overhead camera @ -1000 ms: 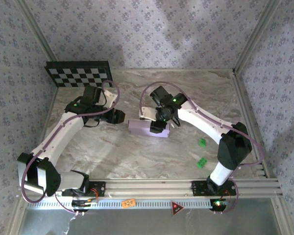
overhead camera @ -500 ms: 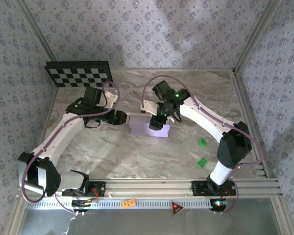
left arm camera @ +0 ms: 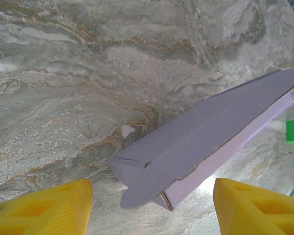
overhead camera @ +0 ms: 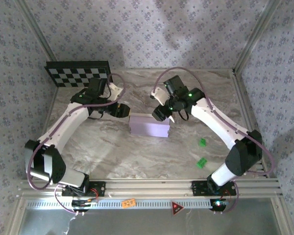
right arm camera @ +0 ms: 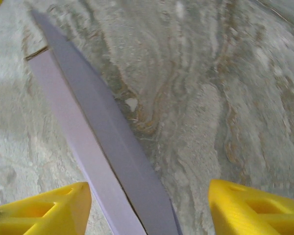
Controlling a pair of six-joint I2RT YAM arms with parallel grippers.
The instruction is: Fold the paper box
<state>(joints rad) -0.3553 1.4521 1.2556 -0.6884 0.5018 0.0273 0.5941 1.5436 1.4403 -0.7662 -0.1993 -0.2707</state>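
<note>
Lying on the marble table [overhead camera: 108,152], the folded lavender paper box [overhead camera: 149,127] rests free; just past its far corners hover the left gripper [overhead camera: 121,110] and right gripper [overhead camera: 161,114], each opened wide and gripping nothing; farthest back stands the checkerboard panel [overhead camera: 78,73]

Obstacles: paper box [overhead camera: 149,127] mid-table; checkerboard panel [overhead camera: 78,73] at far-left wall; green blocks [overhead camera: 202,142] near right. Passable: bare table [overhead camera: 112,152] front-left, far-right corner.
</note>
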